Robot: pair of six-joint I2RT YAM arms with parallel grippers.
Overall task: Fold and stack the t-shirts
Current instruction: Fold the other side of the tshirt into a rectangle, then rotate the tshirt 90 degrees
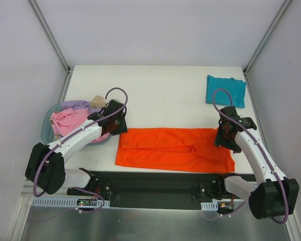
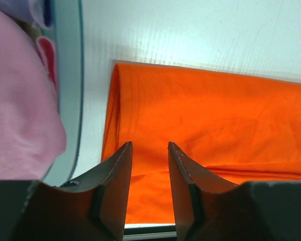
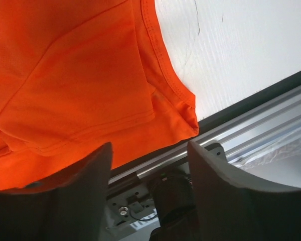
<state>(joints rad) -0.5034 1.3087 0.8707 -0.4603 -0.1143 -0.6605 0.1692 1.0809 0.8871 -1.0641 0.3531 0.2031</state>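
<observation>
A bright orange-red t-shirt (image 1: pixel 173 149) lies folded into a long band along the front of the table. Its left end shows in the left wrist view (image 2: pixel 200 110) and its right sleeve and hem in the right wrist view (image 3: pixel 75 75). My left gripper (image 1: pixel 115 120) hovers just above the band's left end, jaws open (image 2: pixel 149 145) with nothing between them. My right gripper (image 1: pixel 226 138) is over the right end, jaws wide open (image 3: pixel 149 145) and empty. A teal t-shirt (image 1: pixel 226 90) lies folded at the back right.
A translucent blue basket (image 1: pixel 47 125) stands at the left, its rim (image 2: pixel 70 75) close beside my left fingers. It holds pink (image 1: pixel 67 120), lavender (image 1: pixel 78 105) and tan (image 1: pixel 96 102) shirts. The table's front edge and metal rail (image 3: pixel 251 125) run just below the orange shirt.
</observation>
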